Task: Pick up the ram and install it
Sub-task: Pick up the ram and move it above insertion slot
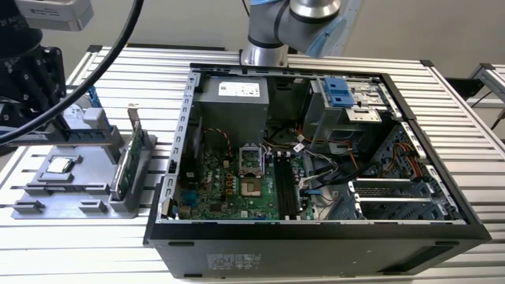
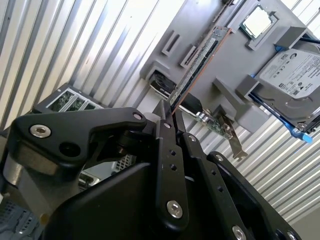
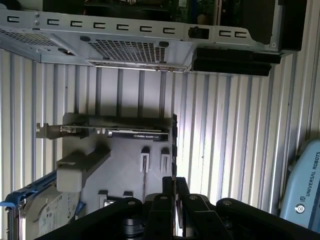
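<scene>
Claw [image 2: 170, 114]: clamped on the ram's edge.
Ram [image 2: 200, 67] [image 3: 174, 145]: in the claw, seen edge-on in the first wrist view, over the tray's [image 1: 67, 184] edge.
Tray: on the surface [image 1: 142, 65], beside the open case [image 1: 316, 251].

arm [image 1: 265, 42] upright | end effector [image 2: 166, 114] | fingers [image 3: 182, 188] seemingly pressed together

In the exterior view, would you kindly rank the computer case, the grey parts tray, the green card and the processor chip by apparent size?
1. computer case, by far the largest
2. grey parts tray
3. green card, standing on edge in the tray
4. processor chip, the smallest
</scene>
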Controlling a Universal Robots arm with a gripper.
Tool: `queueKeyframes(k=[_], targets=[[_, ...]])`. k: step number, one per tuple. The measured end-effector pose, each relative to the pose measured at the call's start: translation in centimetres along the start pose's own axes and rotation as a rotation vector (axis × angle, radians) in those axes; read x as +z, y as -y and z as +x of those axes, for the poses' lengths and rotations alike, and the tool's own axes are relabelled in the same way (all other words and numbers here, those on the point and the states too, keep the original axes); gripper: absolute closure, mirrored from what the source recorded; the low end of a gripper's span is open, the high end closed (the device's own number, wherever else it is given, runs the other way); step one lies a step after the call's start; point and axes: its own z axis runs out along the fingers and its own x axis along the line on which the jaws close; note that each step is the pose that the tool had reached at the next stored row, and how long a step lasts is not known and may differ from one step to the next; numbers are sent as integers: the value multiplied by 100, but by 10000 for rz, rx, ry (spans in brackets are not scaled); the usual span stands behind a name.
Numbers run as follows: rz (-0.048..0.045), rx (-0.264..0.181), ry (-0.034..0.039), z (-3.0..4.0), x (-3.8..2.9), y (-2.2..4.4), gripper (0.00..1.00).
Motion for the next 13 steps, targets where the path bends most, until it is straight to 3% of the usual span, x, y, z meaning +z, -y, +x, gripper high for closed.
queueKeyframes(k=[13], targets=[[0, -1, 0, -4, -1, -96, 100]])
